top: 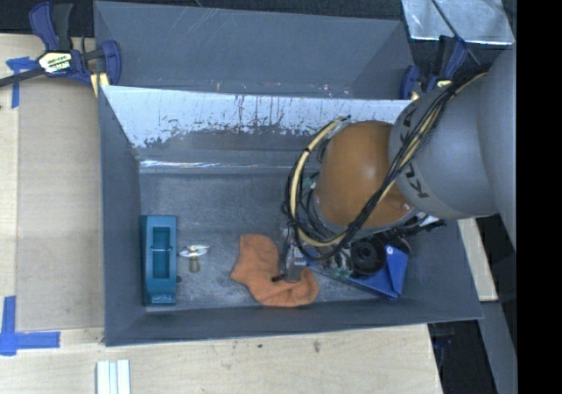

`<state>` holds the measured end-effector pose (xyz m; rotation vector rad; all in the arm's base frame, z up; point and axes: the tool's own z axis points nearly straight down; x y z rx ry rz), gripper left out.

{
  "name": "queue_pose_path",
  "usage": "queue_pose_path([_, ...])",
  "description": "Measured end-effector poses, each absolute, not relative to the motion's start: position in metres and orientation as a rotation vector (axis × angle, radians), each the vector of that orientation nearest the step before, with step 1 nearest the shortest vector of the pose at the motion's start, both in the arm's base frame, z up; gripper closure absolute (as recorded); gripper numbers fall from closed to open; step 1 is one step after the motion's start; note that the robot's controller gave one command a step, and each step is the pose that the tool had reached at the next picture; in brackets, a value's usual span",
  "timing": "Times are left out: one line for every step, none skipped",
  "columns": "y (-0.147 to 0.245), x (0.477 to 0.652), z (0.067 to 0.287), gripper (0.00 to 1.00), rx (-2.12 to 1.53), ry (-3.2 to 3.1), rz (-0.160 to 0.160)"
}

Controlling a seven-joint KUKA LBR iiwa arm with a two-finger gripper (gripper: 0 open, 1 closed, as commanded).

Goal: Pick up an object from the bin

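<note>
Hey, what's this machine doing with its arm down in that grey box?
A robot arm reaches into the grey bin from the right to pick one thing out. Its gripper is down at the right edge of a crumpled orange cloth near the front wall; whether it grips the cloth cannot be seen. A blue block and a small silvery piece lie to the left, a black round thing under the arm.

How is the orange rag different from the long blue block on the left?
The orange cloth is soft-looking and crumpled; the blue block is stiff, straight-edged and oblong. The cloth lies mid-floor beneath the pincer; the block lies by the left wall, away from it. Both rest on the floor of the bin.
</note>
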<state>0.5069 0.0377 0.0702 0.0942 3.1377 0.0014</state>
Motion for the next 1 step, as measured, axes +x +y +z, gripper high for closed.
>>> queue_pose_path([0.0377,0.5069,0.0703,1.00,0.095,3.138,0.001])
